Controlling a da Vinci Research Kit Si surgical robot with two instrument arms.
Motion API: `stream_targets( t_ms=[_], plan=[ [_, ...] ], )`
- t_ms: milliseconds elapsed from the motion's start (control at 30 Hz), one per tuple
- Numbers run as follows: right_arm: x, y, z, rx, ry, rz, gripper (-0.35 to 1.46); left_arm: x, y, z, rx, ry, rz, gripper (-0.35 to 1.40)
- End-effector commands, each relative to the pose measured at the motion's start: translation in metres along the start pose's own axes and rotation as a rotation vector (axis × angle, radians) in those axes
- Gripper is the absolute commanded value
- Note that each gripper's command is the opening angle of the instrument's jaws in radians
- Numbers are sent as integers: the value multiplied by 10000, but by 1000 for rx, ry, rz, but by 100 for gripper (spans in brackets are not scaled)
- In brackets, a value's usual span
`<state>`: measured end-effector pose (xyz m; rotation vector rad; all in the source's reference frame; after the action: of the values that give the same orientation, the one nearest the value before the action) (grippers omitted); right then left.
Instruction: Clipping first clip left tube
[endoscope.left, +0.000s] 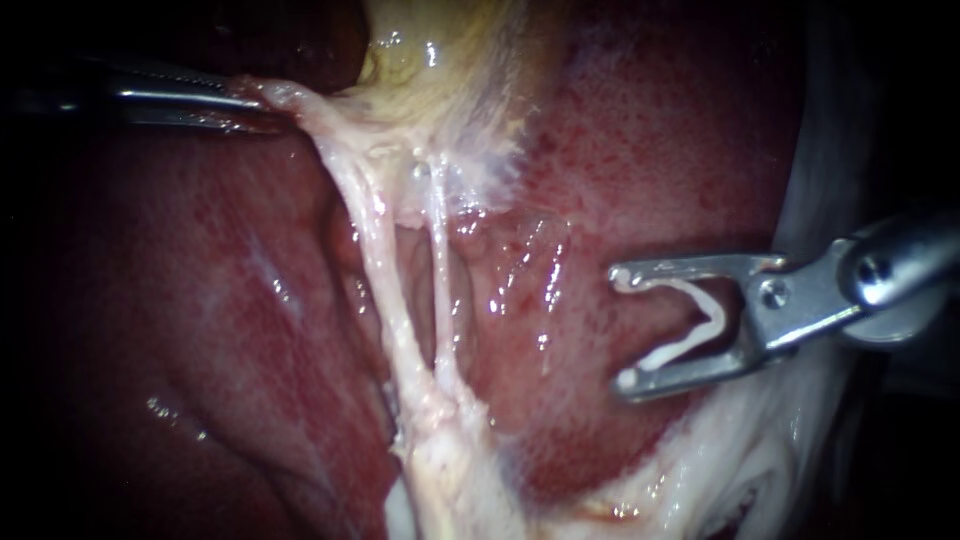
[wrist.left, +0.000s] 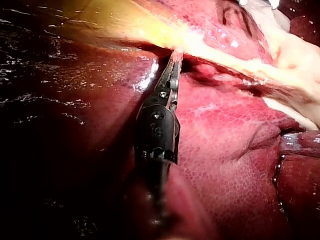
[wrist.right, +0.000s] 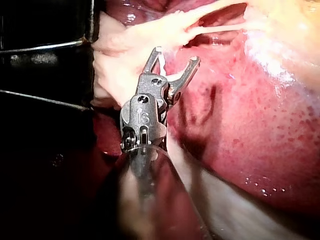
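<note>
Two pale tubes run down from the yellowish gallbladder (endoscope.left: 440, 50) over the liver (endoscope.left: 700, 130). The left tube (endoscope.left: 385, 290) is thicker, while the right tube (endoscope.left: 441, 270) is a thin strand. My left instrument (endoscope.left: 255, 100) is shut on pale tissue (endoscope.left: 300, 105) at the tubes' upper end and stretches it leftward; the left wrist view shows the same grip (wrist.left: 175, 56). My right instrument (endoscope.left: 622, 328) stands right of both tubes, apart from them. Its jaws are wide apart with a white clip (endoscope.left: 700, 325) seated between them and touching both. The right wrist view shows these jaws (wrist.right: 176, 54).
White fatty tissue (endoscope.left: 760, 470) lies below the right instrument. A dark red liver lobe (endoscope.left: 200, 330) fills the left. The tubes merge into a pale stalk (endoscope.left: 450, 470) at the bottom. In the right wrist view a dark metal-edged frame (wrist.right: 45, 47) stands beside the tissue.
</note>
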<state>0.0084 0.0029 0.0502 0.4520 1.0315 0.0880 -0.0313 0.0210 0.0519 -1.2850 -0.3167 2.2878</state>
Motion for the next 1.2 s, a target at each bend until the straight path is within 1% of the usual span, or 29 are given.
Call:
stream_targets(
  t_ms=[33, 167, 233, 367, 533, 700, 867, 1000, 1100, 1200],
  plan=[
    [1, 0, 6, 3, 12, 18, 50, 0, 0, 0, 1, 0, 0, -35],
    [4, 1, 33, 10, 68, 77, 50, -1, 0, 2, 2, 0, 1, -35],
    [5, 3, 47, 10, 85, 106, 50, -1, 1, 3, 2, 0, 1, -35],
    [3, 8, 79, 20, 106, 153, 50, -1, 1, 3, 3, 0, 1, -35],
    [-7, 16, 106, 30, 140, 219, 50, -2, 1, 4, 3, 0, 1, -35],
    [-18, 22, 120, 53, 177, 267, 50, -2, 1, 4, 4, 0, 1, -35],
    [-31, 27, 133, 81, 176, 291, 50, -2, 2, 5, 4, 0, 1, -35],
    [-44, 28, 144, 88, 173, 303, 50, -2, 2, 5, 5, 0, 1, -35],
    [-51, 28, 151, 89, 170, 308, 50, -2, 2, 5, 5, 0, 1, -35],
    [-55, 28, 155, 97, 169, 310, 50, -2, 2, 5, 5, 0, 1, -35]
  ],
)
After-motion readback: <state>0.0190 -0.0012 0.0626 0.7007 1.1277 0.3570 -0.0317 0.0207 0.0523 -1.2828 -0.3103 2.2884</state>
